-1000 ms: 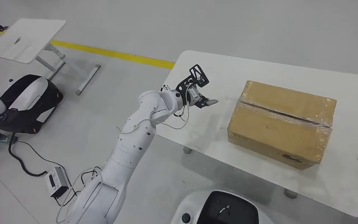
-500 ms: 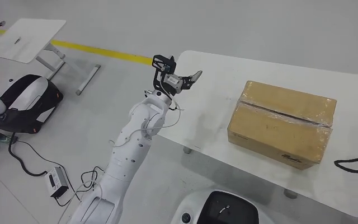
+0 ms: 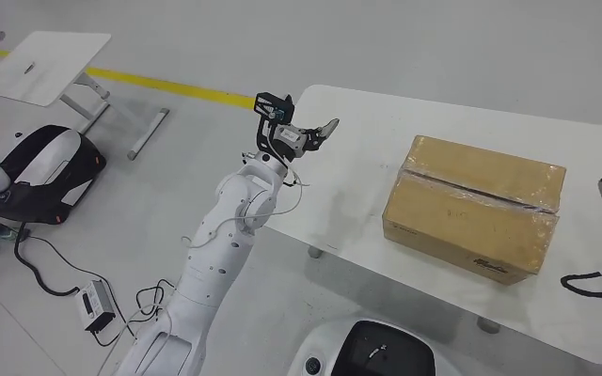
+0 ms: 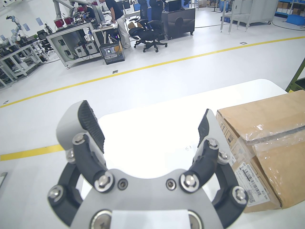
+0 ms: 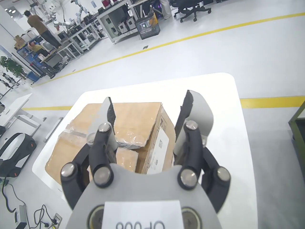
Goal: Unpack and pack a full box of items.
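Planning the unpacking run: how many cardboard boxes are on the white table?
1. The cardboard box sits on the white table, tape across its top seam. Any smaller boxes inside would be hidden.

Pale glossy floor point(image 3: 395, 38), yellow line point(image 3: 179, 86) — workbenches point(image 4: 71, 36), office chairs point(image 4: 149, 36) behind.

Brown cardboard box point(image 3: 475, 209), seemingly taped shut, on white table point(image 3: 395, 113)
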